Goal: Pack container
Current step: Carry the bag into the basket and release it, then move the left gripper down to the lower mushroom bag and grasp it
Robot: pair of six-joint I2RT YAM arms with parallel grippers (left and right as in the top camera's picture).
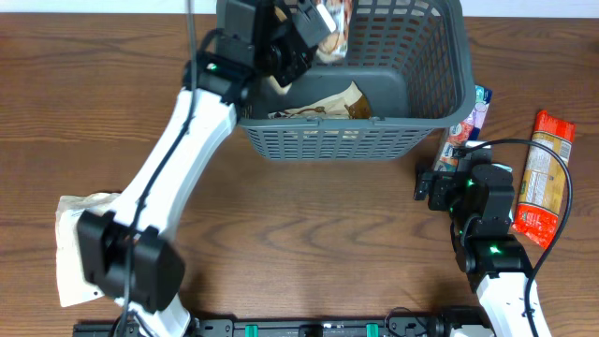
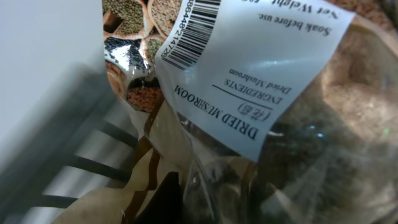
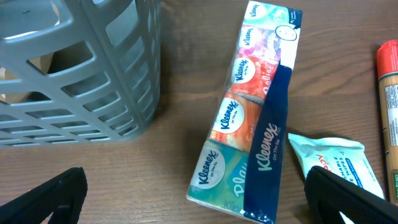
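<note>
**Container [image 1: 374, 140] part packed, several packets left**

My left gripper [image 1: 314, 37] clamped the dried mushroom bag [image 2: 249, 74] above the container, which sat at the table's [image 1: 309, 234] far side with a brown packet [image 1: 328, 103] inside. My right gripper [image 3: 199, 199] stood open beside the Kleenex pack [image 3: 249, 124]. Wipes [image 3: 336, 165], a red packet [image 1: 541, 178] and a white bag [image 1: 70, 234] lay outside on the wood.

The overhead view looks straight down on the bench [image 1: 309, 225] from well above and takes in most of the container [image 1: 356, 140]. The left wrist view sits very close against a dried-mushroom bag [image 2: 249, 93] (its label reads upside down), with the container's slotted wall blurred at lower left. The right wrist view looks down on the bench past the right claw [image 3: 193, 186]. It shares the container's corner and the tissue pack [image 3: 249, 118] with the overhead.
</note>
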